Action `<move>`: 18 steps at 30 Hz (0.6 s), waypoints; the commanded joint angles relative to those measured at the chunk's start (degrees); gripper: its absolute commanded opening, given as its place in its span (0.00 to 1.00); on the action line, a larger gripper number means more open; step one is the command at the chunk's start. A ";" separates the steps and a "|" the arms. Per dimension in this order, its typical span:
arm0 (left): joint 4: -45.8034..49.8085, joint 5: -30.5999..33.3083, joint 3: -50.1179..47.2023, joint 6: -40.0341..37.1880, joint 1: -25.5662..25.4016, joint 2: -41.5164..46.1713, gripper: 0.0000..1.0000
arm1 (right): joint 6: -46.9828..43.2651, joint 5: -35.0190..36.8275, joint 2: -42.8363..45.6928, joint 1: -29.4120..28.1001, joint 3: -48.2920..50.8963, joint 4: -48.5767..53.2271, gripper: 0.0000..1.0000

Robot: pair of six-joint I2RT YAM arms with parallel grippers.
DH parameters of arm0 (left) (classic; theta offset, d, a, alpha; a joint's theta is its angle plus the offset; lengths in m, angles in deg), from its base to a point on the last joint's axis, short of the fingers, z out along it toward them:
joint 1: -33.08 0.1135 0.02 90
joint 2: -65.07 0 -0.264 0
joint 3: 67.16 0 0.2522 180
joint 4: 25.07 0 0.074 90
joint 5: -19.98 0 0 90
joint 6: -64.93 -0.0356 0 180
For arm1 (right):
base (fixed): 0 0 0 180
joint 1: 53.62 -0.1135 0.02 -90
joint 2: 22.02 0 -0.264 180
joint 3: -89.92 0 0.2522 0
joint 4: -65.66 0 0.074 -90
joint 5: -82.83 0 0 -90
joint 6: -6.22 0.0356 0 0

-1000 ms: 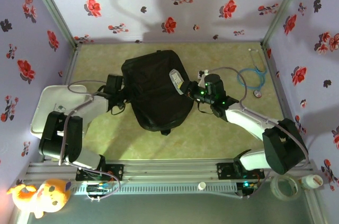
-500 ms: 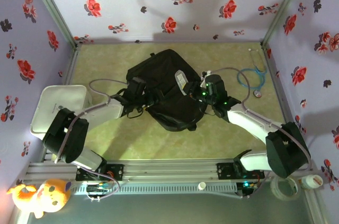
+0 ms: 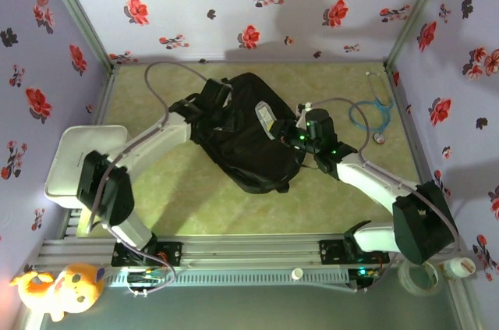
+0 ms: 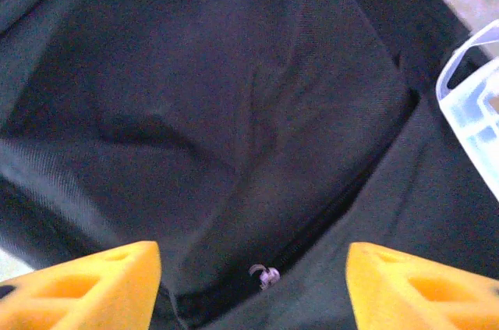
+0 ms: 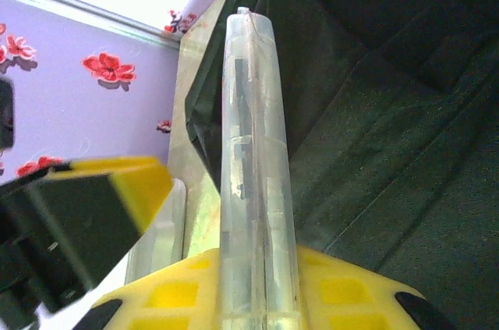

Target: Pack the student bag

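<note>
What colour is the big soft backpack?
Black. The large black soft fabric backpack shows best in the left wrist view.

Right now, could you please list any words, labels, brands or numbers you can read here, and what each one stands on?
No text can be read in these views.
The clear plastic case has dark marks inside it, too blurred to read.
The student bag is plain black fabric, with no label visible.

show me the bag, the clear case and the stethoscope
bag (image 3: 249, 154), top view, middle of its black fabric
case (image 5: 253, 189), right wrist view, its clear body
stethoscope (image 3: 379, 138), top view, its chest piece
</note>
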 commanded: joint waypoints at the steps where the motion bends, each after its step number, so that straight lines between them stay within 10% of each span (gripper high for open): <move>1: 5.45 2.92 4.61 -7.63 -0.10 -6.24 0.59 | 1.66 -3.39 -1.19 -0.12 1.33 -4.55 0.18; 18: 7.19 7.73 15.70 -9.99 -0.10 -18.89 0.19 | 2.21 -4.28 -2.01 -0.86 2.34 -2.95 0.18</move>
